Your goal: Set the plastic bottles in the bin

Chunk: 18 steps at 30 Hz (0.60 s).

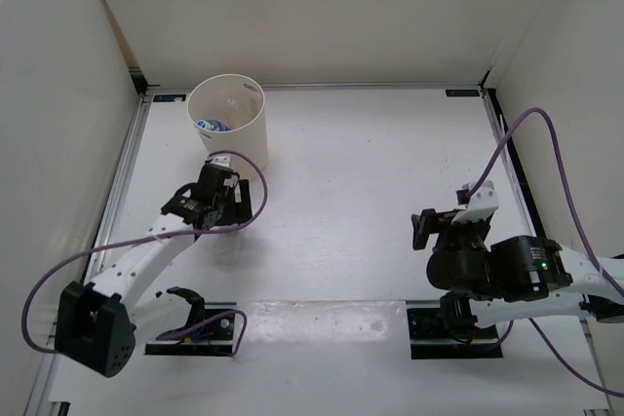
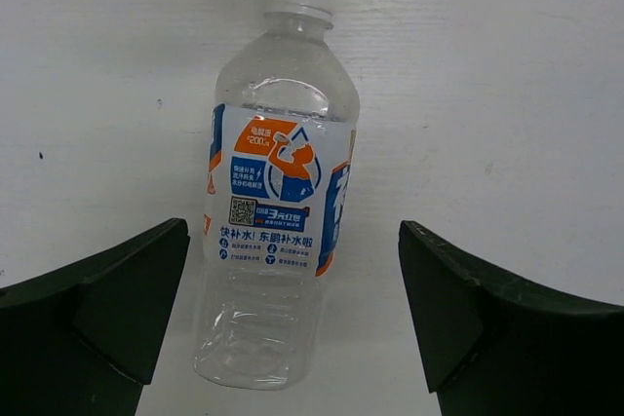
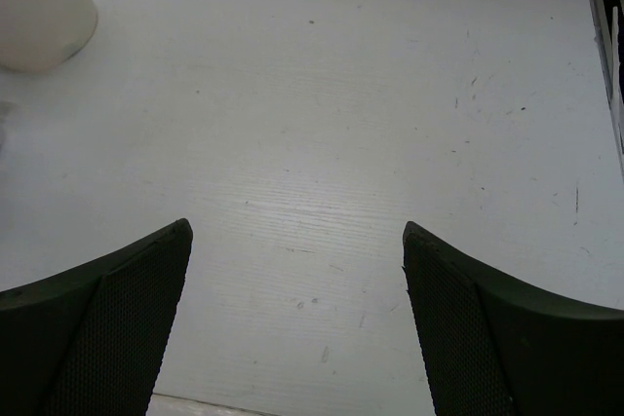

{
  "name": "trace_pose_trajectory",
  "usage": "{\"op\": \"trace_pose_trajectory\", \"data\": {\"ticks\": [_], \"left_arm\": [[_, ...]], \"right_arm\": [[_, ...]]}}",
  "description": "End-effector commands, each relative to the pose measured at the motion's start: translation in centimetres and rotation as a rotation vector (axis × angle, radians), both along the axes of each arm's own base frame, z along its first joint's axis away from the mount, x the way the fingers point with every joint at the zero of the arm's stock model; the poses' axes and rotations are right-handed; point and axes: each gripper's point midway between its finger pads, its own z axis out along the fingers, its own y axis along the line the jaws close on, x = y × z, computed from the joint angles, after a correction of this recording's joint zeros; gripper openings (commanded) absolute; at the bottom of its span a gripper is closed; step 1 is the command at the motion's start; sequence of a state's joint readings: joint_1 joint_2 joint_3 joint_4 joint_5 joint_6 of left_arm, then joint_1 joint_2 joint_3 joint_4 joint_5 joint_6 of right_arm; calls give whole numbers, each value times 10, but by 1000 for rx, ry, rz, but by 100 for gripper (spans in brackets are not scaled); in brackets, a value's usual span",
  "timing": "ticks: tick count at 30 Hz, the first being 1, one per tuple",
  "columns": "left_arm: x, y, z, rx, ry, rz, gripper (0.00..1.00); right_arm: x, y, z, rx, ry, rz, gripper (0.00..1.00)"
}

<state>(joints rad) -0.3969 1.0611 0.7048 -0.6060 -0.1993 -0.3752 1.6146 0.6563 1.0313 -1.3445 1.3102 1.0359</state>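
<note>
Legible on the label (image 2: 278,197) of the clear bottle (image 2: 258,328): "200", "3元红包", "快补水! 东鹏补水啦" (QR code (image 2: 243,210) alongside; remaining print too small).

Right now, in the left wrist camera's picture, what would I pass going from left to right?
A dark finger → the clear labelled bottle → the other dark finger.

One bottle (image 1: 210,126) lies in the bin (image 1: 252,139), a second bottle (image 2: 278,192) seemingly before it.

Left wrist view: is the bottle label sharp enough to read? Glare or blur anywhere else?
Left wrist: bottle sharp, label print legible; left tool's fingers dark, featureless. Top external: even light, mild sheen on near table. Right wrist: sharp, no glare.
</note>
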Motion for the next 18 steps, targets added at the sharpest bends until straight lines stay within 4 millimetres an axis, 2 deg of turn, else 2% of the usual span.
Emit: {"op": "trace_pose_trajectory", "data": {"ticks": [1, 3, 4, 7, 12, 18], "left_arm": [[9, -1, -5, 41, 56, 11, 100], [13, -1, -8, 45, 80, 26, 100], [13, -2, -21, 65, 129, 29, 100], [16, -3, -29, 61, 167, 44, 100], [17, -1, -29, 63, 187, 60, 100], [12, -16, -36, -73, 190, 54, 100]], "right_arm": [[4, -4, 3, -38, -34, -22, 90], [4, -3, 3, -43, -35, -22, 90], [4, -3, 3, -44, -34, -20, 90], [4, -2, 2, -54, -36, -23, 90], [4, -1, 3, -49, -35, -19, 90], [4, -2, 3, -53, -37, -19, 90]]}}
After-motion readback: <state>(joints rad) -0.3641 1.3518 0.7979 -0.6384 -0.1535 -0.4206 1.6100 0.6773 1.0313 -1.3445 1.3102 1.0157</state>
